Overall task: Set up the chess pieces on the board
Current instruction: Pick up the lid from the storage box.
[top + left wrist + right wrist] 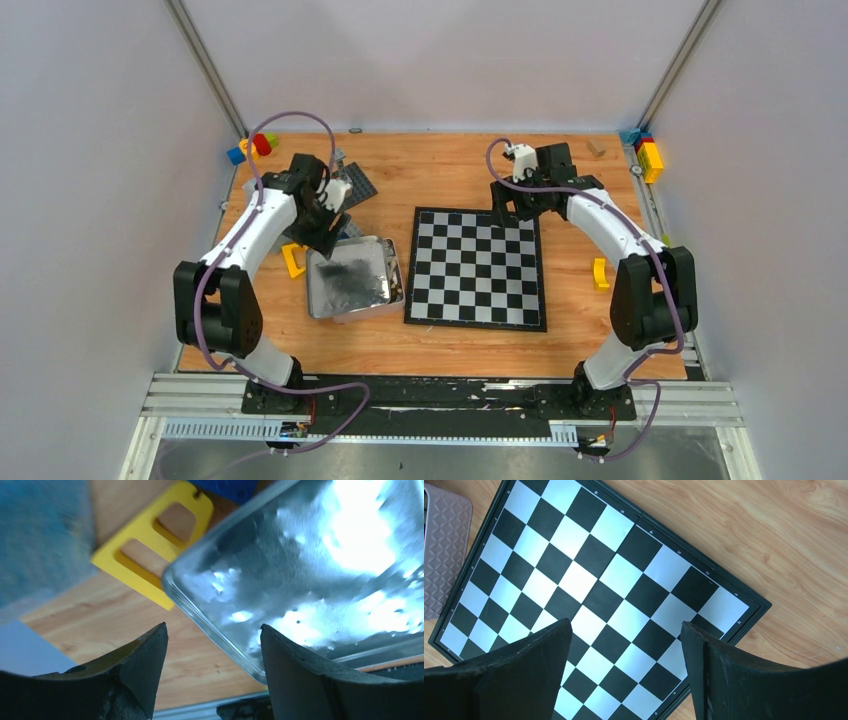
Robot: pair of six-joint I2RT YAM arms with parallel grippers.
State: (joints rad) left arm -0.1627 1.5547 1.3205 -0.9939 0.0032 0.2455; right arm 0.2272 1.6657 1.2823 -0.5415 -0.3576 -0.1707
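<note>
1. At table centre: the board [476, 268], lying flat, every visible square bare.
2. Just beside it, to the left: a metal tin [350, 278]. Dark specks along its right wall may be the chess pieces [398, 287], but they are too small to confirm.
3. Left gripper [212, 630]: over the tin's corner, fingers apart, nothing between them.
4. Right gripper [626, 625]: above the board's far edge, spread wide, empty.
5. Risks: a finger catching the tin's rim could shove it onto the board. Tiny pieces may slip or topple when pinched.
</note>
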